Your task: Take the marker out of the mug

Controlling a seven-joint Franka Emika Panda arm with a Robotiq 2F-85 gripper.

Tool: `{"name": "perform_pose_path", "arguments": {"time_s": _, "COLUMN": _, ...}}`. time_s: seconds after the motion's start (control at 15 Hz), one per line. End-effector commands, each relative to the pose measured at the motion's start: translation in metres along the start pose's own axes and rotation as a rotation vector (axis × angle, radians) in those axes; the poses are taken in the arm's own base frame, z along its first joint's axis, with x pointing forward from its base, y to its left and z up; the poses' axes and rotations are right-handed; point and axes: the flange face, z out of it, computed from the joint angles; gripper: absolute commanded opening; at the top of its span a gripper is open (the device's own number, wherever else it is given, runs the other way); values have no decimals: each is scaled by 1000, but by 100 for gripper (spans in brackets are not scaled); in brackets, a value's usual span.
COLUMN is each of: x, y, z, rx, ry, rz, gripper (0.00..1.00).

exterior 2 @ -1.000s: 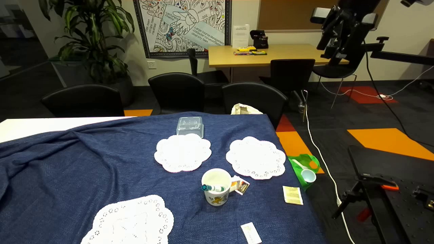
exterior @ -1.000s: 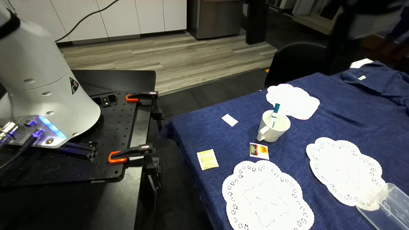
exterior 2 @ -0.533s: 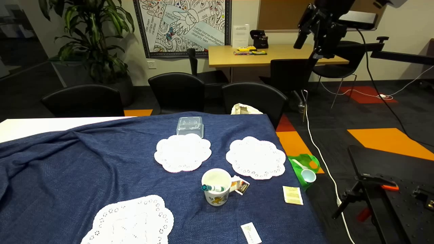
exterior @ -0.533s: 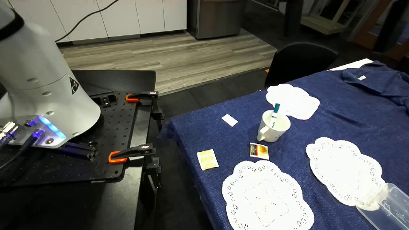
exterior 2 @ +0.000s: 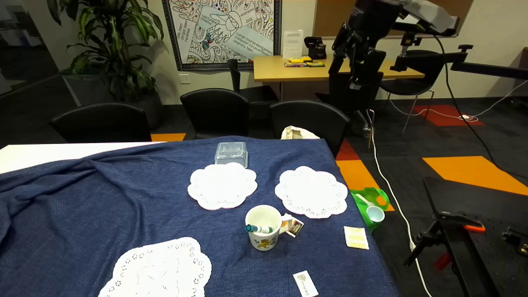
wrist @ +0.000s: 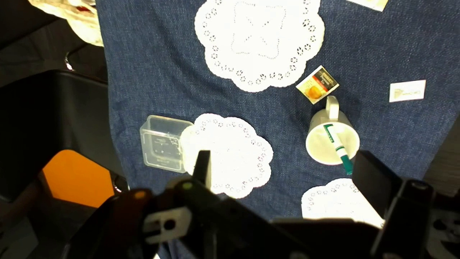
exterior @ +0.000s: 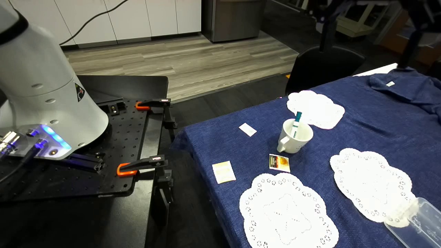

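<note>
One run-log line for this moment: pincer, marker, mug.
pincer: open, nothing gripped, raised clear of mug | marker: leaning inside mug, end past rim | mug: upright on blue cloth | removal: not yet done

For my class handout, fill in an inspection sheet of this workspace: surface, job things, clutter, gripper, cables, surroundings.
Surface: dark blue tablecloth, creased in places.
Job things: marker leaning inside the upright mug, its teal end sticking out past the rim.
Clutter: three lace doilies, three small flat packets, a clear plastic container.
Gripper: open, raised higher than the mug; nothing seen held.
Cables: black cable crossing the view of white cabinets; white cord on the floor.
Surroundings: black chairs, with a potted plant behind them.
</note>
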Motion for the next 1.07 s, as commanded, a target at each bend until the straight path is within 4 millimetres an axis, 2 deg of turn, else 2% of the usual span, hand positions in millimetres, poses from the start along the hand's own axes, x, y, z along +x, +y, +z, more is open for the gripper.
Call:
{"name": "perform_pose_path", "arguments": {"time_s": 0.0, "x": 18, "y": -12, "z": 20, "rx": 29, "ry": 40, "rz": -59, "gripper": 100}}
{"name": "perform_pose_path", "arguments": {"time_s": 0.4, "x": 51, "y": -48, "z": 53, "rx": 94, "ry": 112, "rz": -176, "gripper": 100}}
{"name": "perform_pose_path", "arguments": {"time_s": 0.47, "x": 42, "y": -43, "z": 45, "rx": 83, "ry": 98, "rz": -155, "gripper": 100}}
{"name": "perform_pose_path", "arguments": {"time_s": 0.6, "x": 47, "y": -52, "z": 54, "rx": 100, "ry": 90, "rz": -167, "gripper": 100}}
{"name": "perform_pose_path", "arguments": {"time_s": 0.8, "x": 48, "y": -52, "z": 55, "rx": 100, "ry": 89, "rz": -168, "gripper": 100}}
{"name": "perform_pose_path", "arguments": {"time_s": 1.0, "x": 58, "y": -54, "z": 56, "rx": 65, "ry": 198, "rz": -272, "gripper": 100}}
